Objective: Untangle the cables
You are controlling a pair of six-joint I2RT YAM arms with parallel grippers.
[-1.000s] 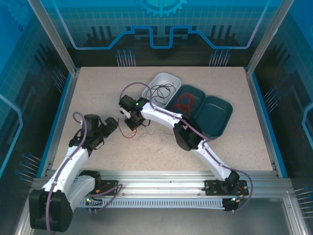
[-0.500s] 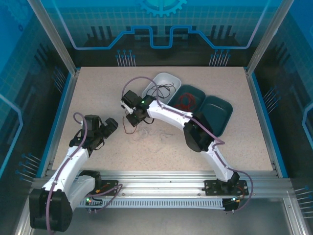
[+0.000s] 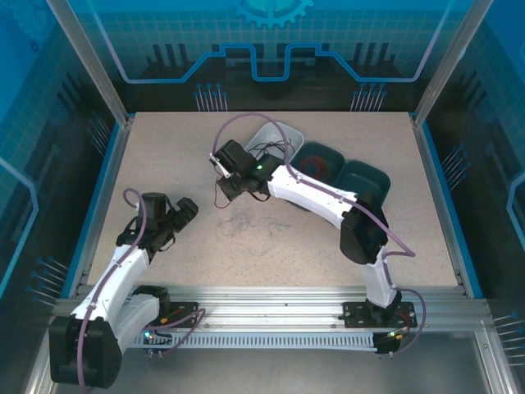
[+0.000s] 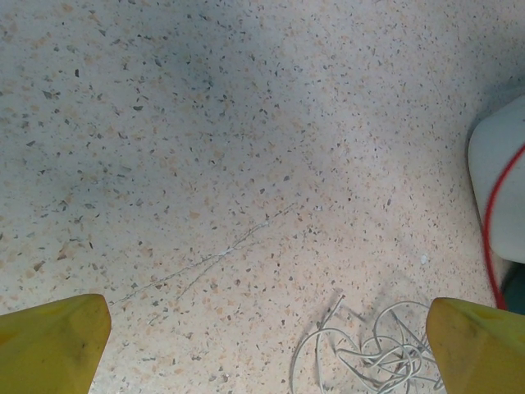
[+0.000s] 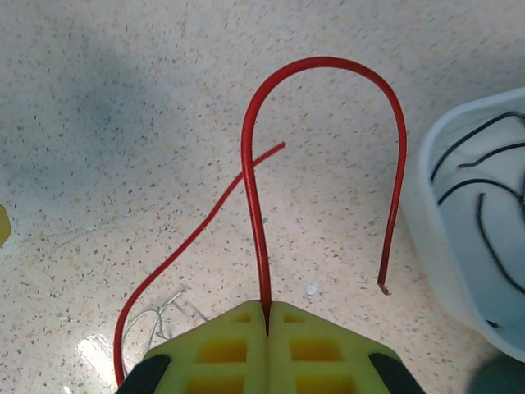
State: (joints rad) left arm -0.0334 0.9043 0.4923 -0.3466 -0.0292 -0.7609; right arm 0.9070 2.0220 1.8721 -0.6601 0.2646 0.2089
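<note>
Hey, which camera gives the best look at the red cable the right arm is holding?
Right wrist: the red cable arches up from the shut jaws, close and sharp. Top external shows a thin strand dangling below the arm; left wrist shows a red sliver at its right edge.

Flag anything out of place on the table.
A tangle of white cables lies loose on the tabletop, while black cables sit in the white tray. The right pincer pinches a red cable. A branching crack or scratch is visible in the tabletop.
</note>
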